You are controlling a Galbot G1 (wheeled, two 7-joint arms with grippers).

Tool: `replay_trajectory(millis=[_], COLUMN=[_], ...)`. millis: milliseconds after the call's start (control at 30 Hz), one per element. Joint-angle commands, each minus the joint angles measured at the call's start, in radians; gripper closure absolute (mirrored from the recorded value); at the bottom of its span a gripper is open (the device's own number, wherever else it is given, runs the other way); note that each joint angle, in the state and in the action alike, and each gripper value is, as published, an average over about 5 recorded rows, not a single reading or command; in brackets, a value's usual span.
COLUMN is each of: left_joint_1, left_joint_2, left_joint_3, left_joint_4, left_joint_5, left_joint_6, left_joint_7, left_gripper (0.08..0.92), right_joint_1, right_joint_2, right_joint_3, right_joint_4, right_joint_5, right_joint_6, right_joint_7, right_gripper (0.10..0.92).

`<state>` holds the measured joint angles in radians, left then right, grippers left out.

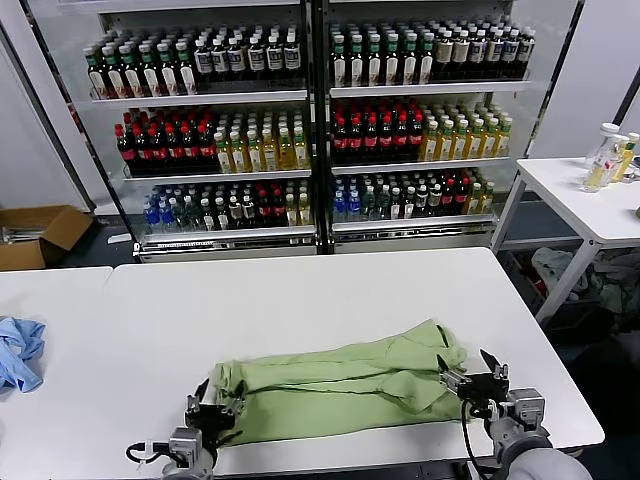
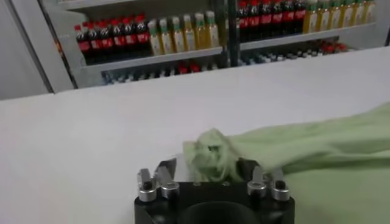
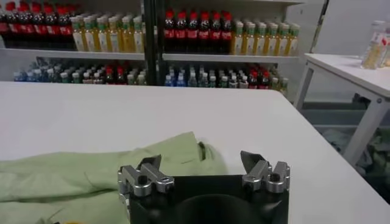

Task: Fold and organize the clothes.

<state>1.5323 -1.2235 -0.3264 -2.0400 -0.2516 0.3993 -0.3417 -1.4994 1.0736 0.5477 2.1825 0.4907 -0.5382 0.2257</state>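
Green shirt (image 1: pixel 340 388) on white table (image 1: pixel 300 300), no legible writing.

Left arm: enters at bottom left-centre of head view, wrist low, pointing forward.
Left gripper (image 1: pixel 214 400): lower left-centre of frame; jaws spread, fingers (image 2: pixel 166 172) apart in the left wrist view, bunched green cloth between them, no clamp visible.
Right arm: enters at bottom right of head view, grey wrist housing at frame edge, angled forward and slightly inward.
Right gripper (image 1: pixel 470 380): lower right of frame, about level with the left one; jaws wide apart, dark fingertips (image 3: pixel 250 160) upright, nothing between them.
Posture: both grippers low and well apart, roughly symmetric across the lower frame.
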Motion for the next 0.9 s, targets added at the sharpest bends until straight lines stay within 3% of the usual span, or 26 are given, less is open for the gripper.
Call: replay_trajectory(millis=[33, 333, 567, 900], left_joint_1=[0.009, -0.008, -0.015, 0.035], left_joint_2=[-0.046, -0.005, 0.099, 0.236], left_joint_3=[0.003, -0.074, -0.258, -0.598], left_joint_4=[0.03, 0.037, 0.048, 0.037], left_joint_5=[0.007, -0.128, -0.251, -0.56], left_joint_6=[0.018, 0.018, 0.02, 0.022], left_joint_7=[-0.012, 0.026, 0.048, 0.088], left_gripper=[0.425, 0.685, 0.875, 0.905], right_joint_1=[-0.009, -0.002, 0.011, 0.031], right_joint_2=[-0.002, -0.008, -0.02, -0.028], right_joint_3=[0.02, 0.02, 0.02, 0.009], right_joint_4=[0.013, 0.005, -0.001, -0.01], right_joint_5=[-0.012, -0.02, -0.021, -0.019], right_joint_6=[0.021, 0.066, 0.081, 0.086], right_joint_7=[0.0, -0.001, -0.007, -0.023], right_gripper=[0.203, 0.203, 0.203, 0.203])
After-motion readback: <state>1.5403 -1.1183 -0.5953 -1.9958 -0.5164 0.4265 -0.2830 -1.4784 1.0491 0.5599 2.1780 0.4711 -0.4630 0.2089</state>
